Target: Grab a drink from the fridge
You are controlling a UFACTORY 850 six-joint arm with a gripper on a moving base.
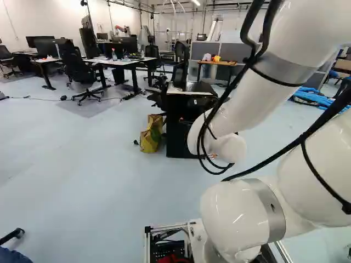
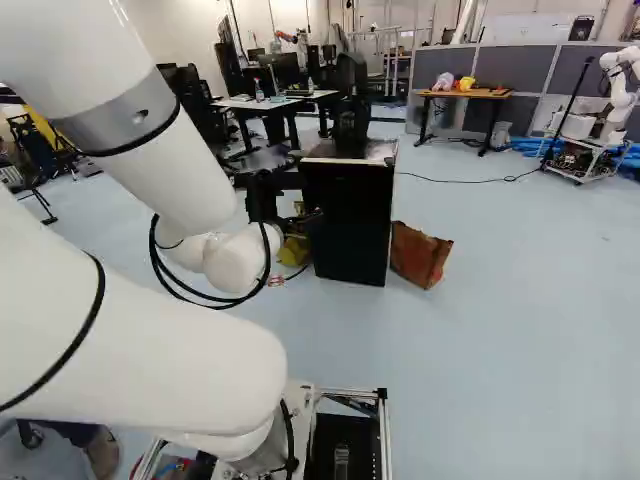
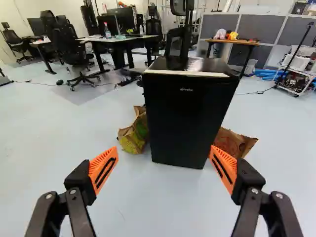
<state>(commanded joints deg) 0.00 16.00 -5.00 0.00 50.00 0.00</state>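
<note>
The gripper (image 2: 268, 200) is at the end of my arm, in front of the fridge's left side in the right base view. In the wrist view the gripper (image 3: 163, 154) stands wide open, nothing between its orange pads. Ahead of it, some distance off, is the small black fridge (image 3: 185, 118), its front closed and turned towards me, with a light strip along its top front edge. The same fridge (image 2: 345, 225) appears just right of the arm in the right base view. Its inside is hidden, and no drink in it can be seen.
Brown paper bags stand on either side of the fridge, one yellow-green (image 3: 133, 136), one plain (image 2: 418, 254). An office chair (image 3: 76, 54) and desks (image 3: 118, 38) are farther back. A wooden table (image 2: 463, 94) and another robot (image 2: 615, 100) stand beyond.
</note>
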